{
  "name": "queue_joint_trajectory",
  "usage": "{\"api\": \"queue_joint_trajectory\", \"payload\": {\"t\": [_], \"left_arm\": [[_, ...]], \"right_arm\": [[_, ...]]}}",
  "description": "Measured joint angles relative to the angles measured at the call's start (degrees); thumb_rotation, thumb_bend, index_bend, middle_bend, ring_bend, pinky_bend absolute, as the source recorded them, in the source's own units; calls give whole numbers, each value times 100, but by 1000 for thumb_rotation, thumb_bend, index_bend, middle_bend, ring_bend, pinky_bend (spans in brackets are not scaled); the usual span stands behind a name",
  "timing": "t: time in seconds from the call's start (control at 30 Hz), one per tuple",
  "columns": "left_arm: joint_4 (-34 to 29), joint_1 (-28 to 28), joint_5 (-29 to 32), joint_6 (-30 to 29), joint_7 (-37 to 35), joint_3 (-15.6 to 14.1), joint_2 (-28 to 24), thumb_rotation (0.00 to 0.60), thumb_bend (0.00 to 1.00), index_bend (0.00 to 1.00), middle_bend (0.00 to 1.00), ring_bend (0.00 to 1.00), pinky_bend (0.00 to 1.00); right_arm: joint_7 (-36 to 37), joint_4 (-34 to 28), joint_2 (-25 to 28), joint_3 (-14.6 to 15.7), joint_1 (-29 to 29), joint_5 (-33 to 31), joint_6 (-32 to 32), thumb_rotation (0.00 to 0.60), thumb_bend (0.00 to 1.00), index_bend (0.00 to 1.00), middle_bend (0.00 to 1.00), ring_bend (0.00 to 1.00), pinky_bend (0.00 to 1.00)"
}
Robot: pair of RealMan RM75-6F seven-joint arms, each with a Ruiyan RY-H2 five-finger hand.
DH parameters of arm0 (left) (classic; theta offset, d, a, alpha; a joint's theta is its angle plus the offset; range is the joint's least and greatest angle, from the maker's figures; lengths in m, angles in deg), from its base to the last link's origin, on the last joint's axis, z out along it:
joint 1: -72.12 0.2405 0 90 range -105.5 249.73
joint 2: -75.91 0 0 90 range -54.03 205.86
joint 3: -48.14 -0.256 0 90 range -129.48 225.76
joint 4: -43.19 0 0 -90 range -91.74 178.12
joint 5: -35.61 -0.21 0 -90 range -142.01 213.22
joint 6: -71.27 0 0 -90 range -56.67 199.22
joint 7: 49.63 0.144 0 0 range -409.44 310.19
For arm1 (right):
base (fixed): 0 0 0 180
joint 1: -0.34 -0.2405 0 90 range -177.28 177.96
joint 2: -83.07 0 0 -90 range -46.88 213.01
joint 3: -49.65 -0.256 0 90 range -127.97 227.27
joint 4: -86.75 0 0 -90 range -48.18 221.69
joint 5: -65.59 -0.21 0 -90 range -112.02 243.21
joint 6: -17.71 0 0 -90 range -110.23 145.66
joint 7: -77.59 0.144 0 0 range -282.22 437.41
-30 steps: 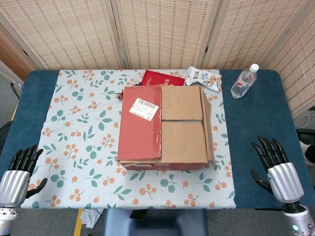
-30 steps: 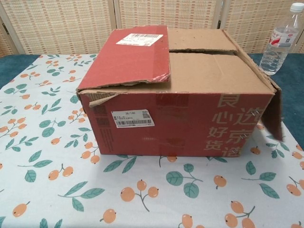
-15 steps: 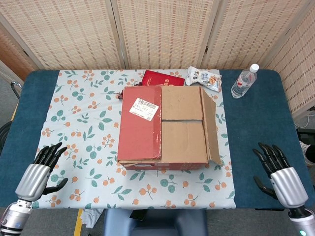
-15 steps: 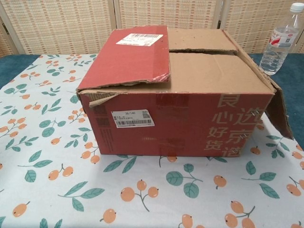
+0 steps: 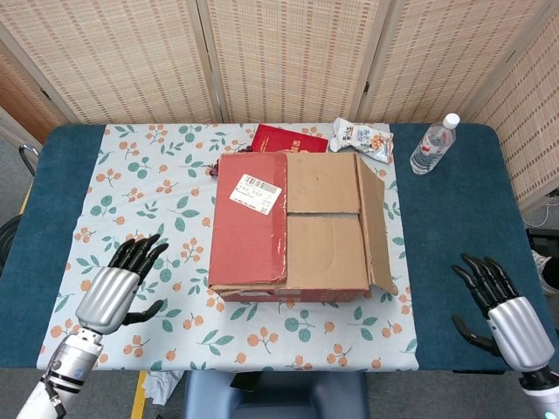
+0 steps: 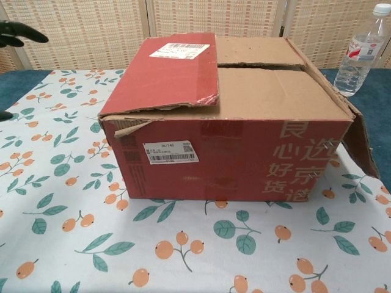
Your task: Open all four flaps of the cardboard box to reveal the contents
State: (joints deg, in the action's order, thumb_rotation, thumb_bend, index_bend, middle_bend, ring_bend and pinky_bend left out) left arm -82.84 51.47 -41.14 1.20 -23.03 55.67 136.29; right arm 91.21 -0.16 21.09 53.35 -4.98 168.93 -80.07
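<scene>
A red and brown cardboard box (image 5: 293, 227) (image 6: 232, 116) stands in the middle of the floral cloth. Its red left top flap (image 5: 251, 218) with a white label lies folded over the top. Two brown inner flaps (image 5: 325, 218) lie flat beside it. The right outer flap (image 5: 376, 223) (image 6: 357, 137) hangs down and outward along the box's right side. My left hand (image 5: 118, 288) hovers open, left of the box near the table's front, and its fingertips (image 6: 15, 32) show at the chest view's left edge. My right hand (image 5: 507, 310) is open at the front right, well apart from the box.
Behind the box lie a red book (image 5: 288, 138) and a snack bag (image 5: 362, 138). A clear water bottle (image 5: 434, 144) (image 6: 360, 52) stands at the back right on the blue table cover (image 5: 463, 236). Woven screens (image 5: 288, 52) close off the back.
My left hand has moved up and to the right, toward the box, and its fingertips have entered the chest view. The right hand has drifted slightly to the right. The right flap swung slightly further outward.
</scene>
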Motion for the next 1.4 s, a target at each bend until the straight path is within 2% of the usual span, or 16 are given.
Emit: {"api": "queue_joint_trajectory", "payload": {"t": [0.23, 0.4, 0.6, 0.9, 1.1, 1.4], "left_arm": [[-330, -350, 630, -280, 963, 307, 599, 589, 351, 0, 0, 43, 61], [-397, -607, 915, -448, 1623, 367, 1072, 591, 350, 0, 0, 49, 62], [-313, -912, 1274, -606, 2144, 378, 1656, 591, 349, 0, 0, 51, 64], [-131, -1291, 1548, -655, 2366, 457, 2124, 593, 350, 0, 0, 50, 72], [-90, -1524, 1710, -671, 2574, 492, 2366, 569, 351, 0, 0, 37, 73], [153, -1889, 1899, -695, 2738, 582, 2740, 507, 350, 0, 0, 26, 65]], "right_arm": [[875, 110, 161, 51, -145, 92, 124, 600, 422, 0, 0, 0, 0], [1454, 265, 171, -123, -167, -154, -29, 600, 422, 0, 0, 0, 0], [1549, 335, 169, -298, 33, -408, -359, 600, 422, 0, 0, 0, 0], [1415, 307, 210, -334, 30, -462, -184, 600, 422, 0, 0, 0, 0], [1384, 325, 192, -380, -76, -506, 43, 600, 422, 0, 0, 0, 0], [1501, 385, 228, -453, -43, -585, 6, 600, 422, 0, 0, 0, 0]]}}
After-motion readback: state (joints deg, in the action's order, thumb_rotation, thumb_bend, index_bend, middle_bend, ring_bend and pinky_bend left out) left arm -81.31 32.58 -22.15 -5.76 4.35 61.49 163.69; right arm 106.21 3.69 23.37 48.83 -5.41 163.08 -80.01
